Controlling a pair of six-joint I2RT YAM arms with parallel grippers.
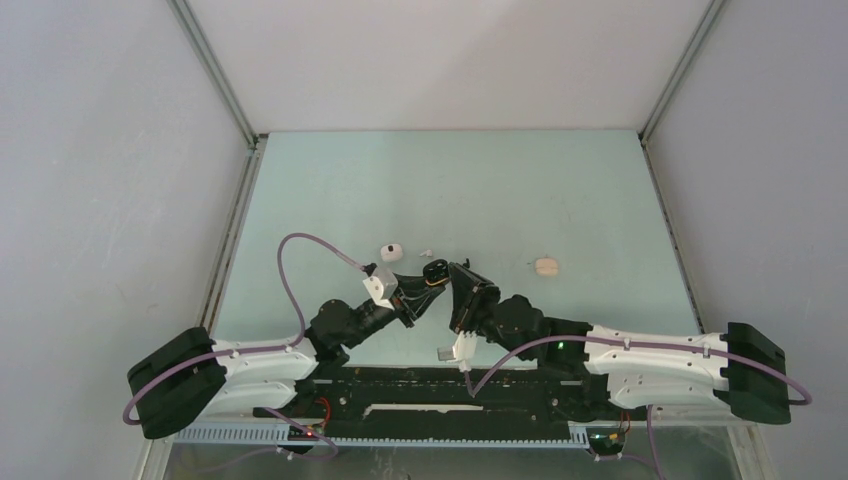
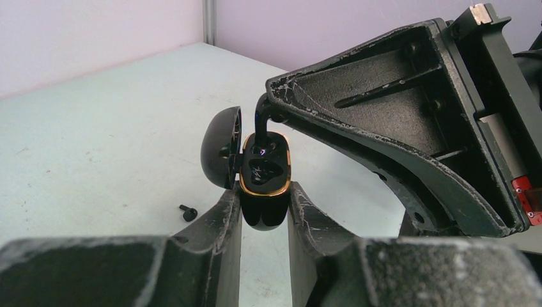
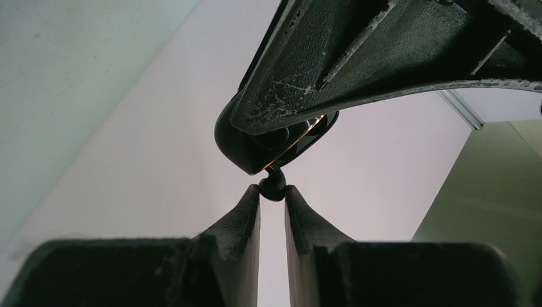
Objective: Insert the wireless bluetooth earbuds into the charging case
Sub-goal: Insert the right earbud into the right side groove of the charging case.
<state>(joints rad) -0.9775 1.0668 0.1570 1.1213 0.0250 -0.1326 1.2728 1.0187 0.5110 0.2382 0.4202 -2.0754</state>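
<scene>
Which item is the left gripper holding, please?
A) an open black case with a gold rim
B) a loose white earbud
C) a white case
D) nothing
A: the left wrist view shows the left gripper clamped on the open black case, its gold rim visible.

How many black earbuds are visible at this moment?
2. One black earbud is pinched by the right end effector at the open black case, held by the left end effector. The second black earbud lies on the table. More could be hidden.
</scene>
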